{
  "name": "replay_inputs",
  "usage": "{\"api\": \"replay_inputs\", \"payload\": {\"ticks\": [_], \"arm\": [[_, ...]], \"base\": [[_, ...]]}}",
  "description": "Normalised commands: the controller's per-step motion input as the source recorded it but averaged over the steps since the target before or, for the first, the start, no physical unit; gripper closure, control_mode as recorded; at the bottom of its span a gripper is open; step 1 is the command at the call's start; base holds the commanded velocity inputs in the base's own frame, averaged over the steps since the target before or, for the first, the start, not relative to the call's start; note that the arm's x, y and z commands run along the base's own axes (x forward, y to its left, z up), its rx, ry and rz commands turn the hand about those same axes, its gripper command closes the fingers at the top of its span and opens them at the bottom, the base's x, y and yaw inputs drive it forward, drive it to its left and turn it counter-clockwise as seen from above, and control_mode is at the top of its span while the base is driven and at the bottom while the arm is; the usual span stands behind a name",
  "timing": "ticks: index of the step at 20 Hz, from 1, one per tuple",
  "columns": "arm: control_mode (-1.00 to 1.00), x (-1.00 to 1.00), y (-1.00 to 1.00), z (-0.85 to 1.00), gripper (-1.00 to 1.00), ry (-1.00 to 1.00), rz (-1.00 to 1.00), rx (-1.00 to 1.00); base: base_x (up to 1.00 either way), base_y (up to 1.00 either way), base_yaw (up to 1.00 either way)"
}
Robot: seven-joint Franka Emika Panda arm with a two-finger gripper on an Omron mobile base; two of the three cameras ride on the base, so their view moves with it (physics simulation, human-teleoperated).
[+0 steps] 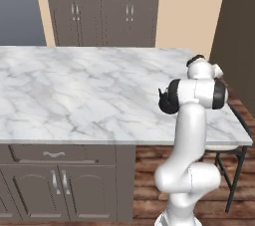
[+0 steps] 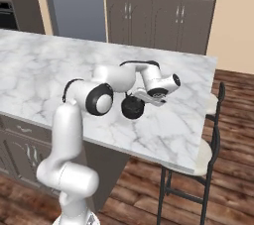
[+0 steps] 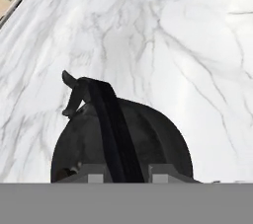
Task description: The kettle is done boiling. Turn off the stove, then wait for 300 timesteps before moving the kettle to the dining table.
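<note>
Tool clamped on kettle handle above dining table.

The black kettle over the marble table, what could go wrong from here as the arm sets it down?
1. The pincer is shut only on the thin arched handle of the small round black kettle, so the kettle could swing or tip when lowered.
2. The kettle sits toward the end of the white-grey marble dining table by the dark-framed stool; a drift that way might bring it close to the edge.
</note>
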Motion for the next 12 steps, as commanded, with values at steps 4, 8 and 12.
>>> {"api": "replay_inputs", "payload": {"ticks": [4, 8, 12], "arm": [[-1.00, 0.50, -0.13, -0.20, 1.00, 0.00, 0.08, 0.02], [-1.00, 0.47, -0.01, -0.27, 1.00, 0.00, 0.08, 0.02], [-1.00, 0.40, 0.00, -0.27, 1.00, 0.02, 0.08, 0.03]], "base": [[0.00, 0.00, 0.00], [0.00, 0.00, 0.00], [0.00, 0.00, 0.00]]}}
